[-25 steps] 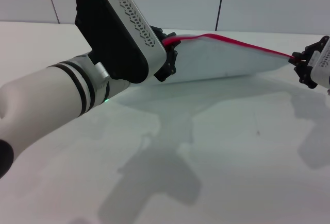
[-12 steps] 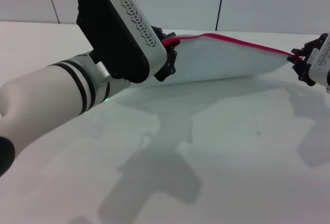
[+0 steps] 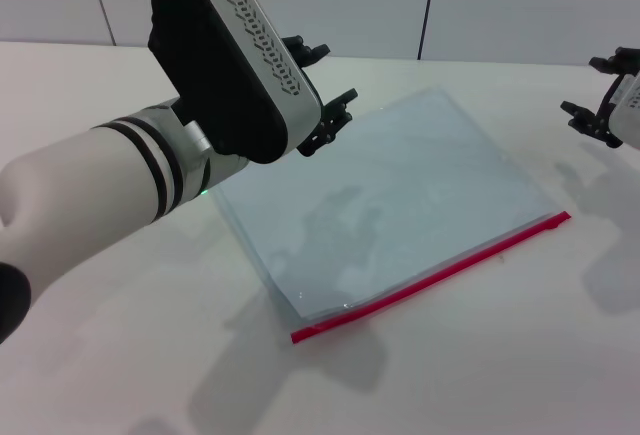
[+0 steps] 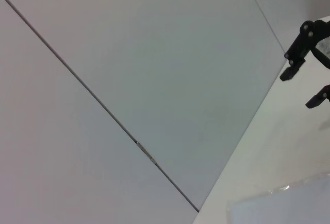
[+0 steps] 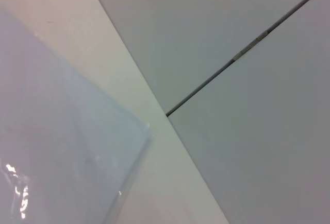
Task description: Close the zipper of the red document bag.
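You see the pale-blue document bag (image 3: 385, 200) lying flat on the white table (image 3: 480, 355), its zipper (image 3: 432, 278) running along the edge nearest the robot. Your left gripper (image 3: 318, 90) hangs over the bag's far left corner, fingers apart, holding nothing. Your right gripper (image 3: 597, 95) hovers beyond the bag's right side, also spread and empty.

Head camera looks down; both wrist cameras face the wall (image 4: 129, 54)

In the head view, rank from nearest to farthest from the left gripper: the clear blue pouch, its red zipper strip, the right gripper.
1. Translucent pale-blue plastic document bag, flat just beside the open left gripper.
2. Thin red zipper strip, along the bag's near edge.
3. Right gripper, open, at the far right.
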`<state>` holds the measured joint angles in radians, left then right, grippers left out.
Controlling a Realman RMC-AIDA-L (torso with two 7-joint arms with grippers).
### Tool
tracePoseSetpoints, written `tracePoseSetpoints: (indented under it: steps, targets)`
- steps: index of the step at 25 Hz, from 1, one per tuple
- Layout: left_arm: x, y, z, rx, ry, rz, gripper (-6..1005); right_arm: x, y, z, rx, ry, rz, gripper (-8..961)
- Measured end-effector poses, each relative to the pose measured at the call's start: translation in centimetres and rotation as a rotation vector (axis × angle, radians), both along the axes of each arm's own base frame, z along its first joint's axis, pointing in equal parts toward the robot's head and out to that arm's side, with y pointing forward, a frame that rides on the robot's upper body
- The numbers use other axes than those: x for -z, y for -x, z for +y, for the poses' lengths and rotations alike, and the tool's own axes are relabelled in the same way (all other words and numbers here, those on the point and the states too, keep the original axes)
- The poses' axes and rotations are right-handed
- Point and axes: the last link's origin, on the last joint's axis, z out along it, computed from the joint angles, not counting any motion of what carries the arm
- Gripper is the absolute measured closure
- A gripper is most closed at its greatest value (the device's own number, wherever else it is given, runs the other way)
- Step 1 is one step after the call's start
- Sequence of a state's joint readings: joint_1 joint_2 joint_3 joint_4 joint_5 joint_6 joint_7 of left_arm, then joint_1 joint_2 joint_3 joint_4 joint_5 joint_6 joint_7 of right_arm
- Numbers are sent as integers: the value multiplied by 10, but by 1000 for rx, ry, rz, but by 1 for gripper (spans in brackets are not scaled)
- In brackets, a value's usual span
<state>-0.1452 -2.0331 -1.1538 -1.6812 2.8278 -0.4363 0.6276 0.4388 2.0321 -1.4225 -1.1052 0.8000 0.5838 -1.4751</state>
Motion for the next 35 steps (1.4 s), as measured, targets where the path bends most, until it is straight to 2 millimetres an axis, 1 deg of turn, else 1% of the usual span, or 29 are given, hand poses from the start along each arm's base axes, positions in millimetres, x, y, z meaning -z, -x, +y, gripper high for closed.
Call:
tracePoseSetpoints:
  steps: [1,6,10,12,13,14,15,21,25,27,30,32,35]
  targets:
    - [0,1,1,-1,0,-1,569,0,0,0,0,-2,1,560]
    - [-1,-3,3,15,-13,-14,475,-1,-1,2,12,-27,19,318]
    - [-1,0,5,18,-28,-25,400,-2,-3,1,32,-56,55,321]
    - [-1,2,6,7,-31,-41,314,-1,0,0,35,-60,98,322]
    - [-3,3,8,-18,-37,-75,272,0,5,-3,34,-61,161,323]
    - [-3,3,8,-18,-37,-75,229,0,5,-3,34,-61,161,324]
    - [-6,4,10,-36,-43,-100,186,0,8,-4,31,-62,200,325]
    - [-16,13,22,-140,-49,-241,194,-1,23,-11,26,-74,462,327]
    - [-23,21,31,-207,-56,-361,197,2,27,-18,25,-50,579,328]
    - [-24,29,36,-239,-61,-401,198,2,31,-24,6,-26,651,329]
    - [-18,40,43,-278,-51,-406,198,-1,36,-34,-33,-4,778,329]
    - [-13,48,48,-306,-42,-396,198,-5,34,-38,-42,-16,840,330]
    - [-11,62,57,-351,-56,-390,198,-7,21,-42,-30,-54,930,331]
